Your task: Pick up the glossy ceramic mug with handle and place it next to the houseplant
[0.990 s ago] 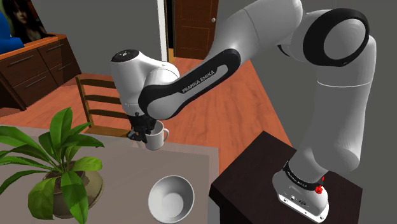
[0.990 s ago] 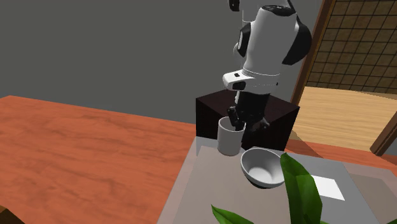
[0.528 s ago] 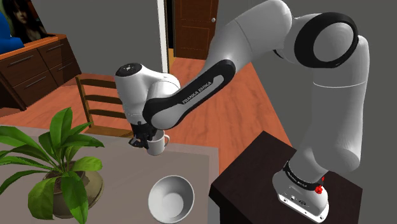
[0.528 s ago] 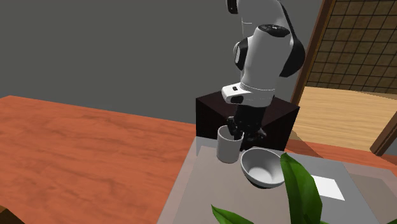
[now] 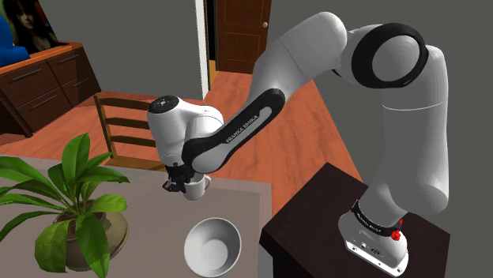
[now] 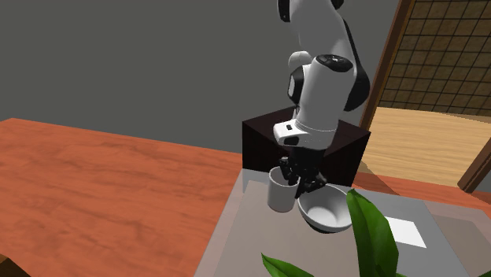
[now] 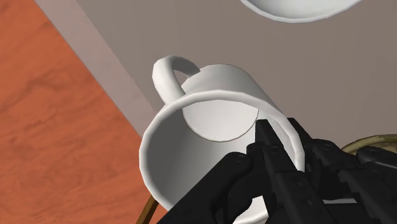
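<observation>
Shoulder view, L to R: houseplant (image 5: 71, 201) in pot on grey table (image 5: 158, 237), at view's left. Black gripper (image 5: 182, 184) at centre, holding white mug (image 5: 197, 188) near table's far edge, well apart from plant; can't tell if base touches the top. White bowl (image 5: 212, 246) near mug, twd camera. Gripper narrow, clamped on mug wall: wrist view shows one finger inside the rim, the other outside, handle (image 7: 169, 69) on opposite side. Forearm lettering (image 5: 243, 129) reads "FRANKA EMIKA". Dark stand (image 5: 316, 225) at R.

One mug (image 6: 277, 197), one bowl (image 5: 212, 246), one houseplant (image 5: 71, 189), seemingly one chair (image 5: 118, 130).
</observation>
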Robot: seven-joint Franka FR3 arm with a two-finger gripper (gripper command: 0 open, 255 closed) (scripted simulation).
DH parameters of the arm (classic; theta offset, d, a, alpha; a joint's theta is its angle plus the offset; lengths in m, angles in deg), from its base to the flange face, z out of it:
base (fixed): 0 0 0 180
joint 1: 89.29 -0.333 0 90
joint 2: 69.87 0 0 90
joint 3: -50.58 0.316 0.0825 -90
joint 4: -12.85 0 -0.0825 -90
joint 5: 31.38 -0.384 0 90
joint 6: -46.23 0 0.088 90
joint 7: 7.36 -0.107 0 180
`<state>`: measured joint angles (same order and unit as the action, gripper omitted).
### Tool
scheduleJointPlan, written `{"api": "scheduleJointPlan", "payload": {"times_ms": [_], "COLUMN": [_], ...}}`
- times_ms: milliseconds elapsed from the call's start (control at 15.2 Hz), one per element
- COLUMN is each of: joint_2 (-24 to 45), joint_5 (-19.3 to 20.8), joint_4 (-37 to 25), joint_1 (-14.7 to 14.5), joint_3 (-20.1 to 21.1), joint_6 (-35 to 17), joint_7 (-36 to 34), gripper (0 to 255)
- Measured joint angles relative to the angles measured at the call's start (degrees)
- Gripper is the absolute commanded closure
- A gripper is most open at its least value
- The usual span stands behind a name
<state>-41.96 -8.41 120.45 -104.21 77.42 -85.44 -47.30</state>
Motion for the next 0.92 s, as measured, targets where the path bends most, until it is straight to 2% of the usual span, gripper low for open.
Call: {"api": "scheduleJointPlan", "payload": {"times_ms": [924], "joint_2": [7.39], "joint_5": [4.83], "joint_4": [0.06], "joint_1": [-2.41], "joint_3": [-3.43], "joint_6": [-6.88], "joint_7": [-3.53], "gripper": [255]}}
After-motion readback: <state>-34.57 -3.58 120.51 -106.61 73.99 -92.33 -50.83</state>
